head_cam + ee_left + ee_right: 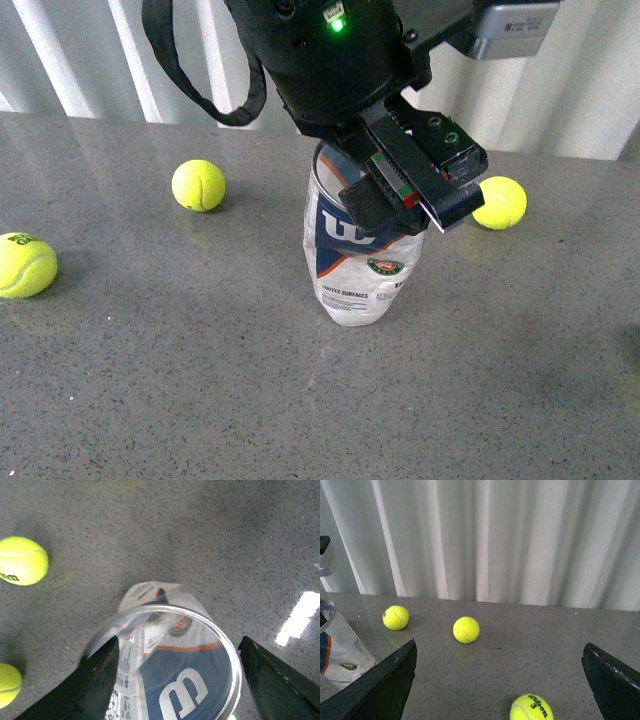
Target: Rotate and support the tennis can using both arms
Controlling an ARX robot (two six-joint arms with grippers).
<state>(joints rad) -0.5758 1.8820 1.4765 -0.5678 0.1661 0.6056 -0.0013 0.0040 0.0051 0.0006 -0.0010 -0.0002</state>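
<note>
The tennis can (355, 270) stands tilted on the grey table, its clear wall dented and its blue-white-orange Wilson label facing me. My left gripper (405, 205) reaches down from above and is shut on the can's top rim. In the left wrist view the open mouth of the tennis can (175, 690) fills the space between the two black fingers of the left gripper (178, 645). My right gripper (500, 647) is open, holds nothing and stays apart from the can. Its wrist view shows the tennis can (342, 655) at the picture's edge. The front view does not show the right arm.
Several yellow-green tennis balls lie on the table (200, 400), among them one ball (198, 185) behind and left of the can, a second ball (25, 265) at the far left, a third ball (500, 202) just right of the can. White curtains (495, 540) hang behind the table.
</note>
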